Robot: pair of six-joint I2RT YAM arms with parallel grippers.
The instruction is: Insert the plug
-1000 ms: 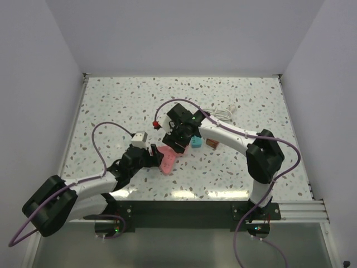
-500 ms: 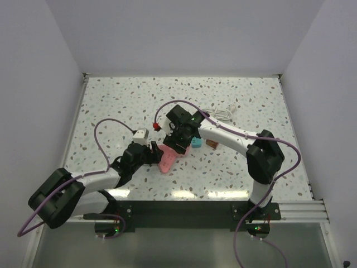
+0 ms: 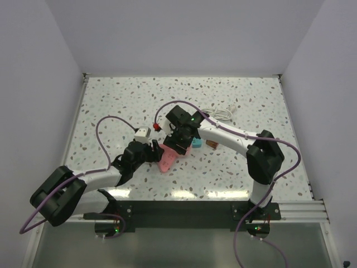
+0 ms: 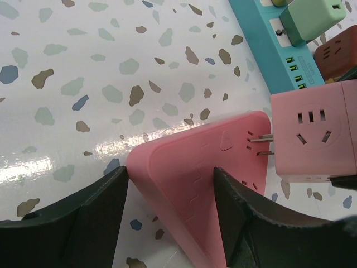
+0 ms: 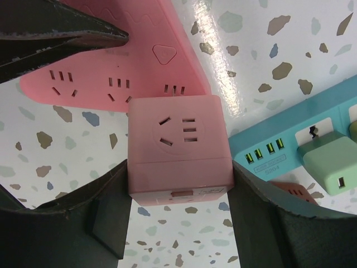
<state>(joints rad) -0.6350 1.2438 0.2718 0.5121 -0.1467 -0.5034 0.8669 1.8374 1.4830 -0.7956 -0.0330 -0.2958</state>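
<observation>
Left wrist: teal strip (image 4: pixel 279 50), green adapter (image 4: pixel 309 19) beside pink cube (image 4: pixel 315 137).

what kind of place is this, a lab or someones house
Most likely a lab test cell, not a home: plain white walls box in a speckled table, and both arms are bolted to a metal rail at its near edge.

Robot lab test cell: plain white walls (image 3: pixel 184 33), speckled tabletop (image 3: pixel 111 106), aluminium mounting rail (image 3: pixel 295 209).
</observation>
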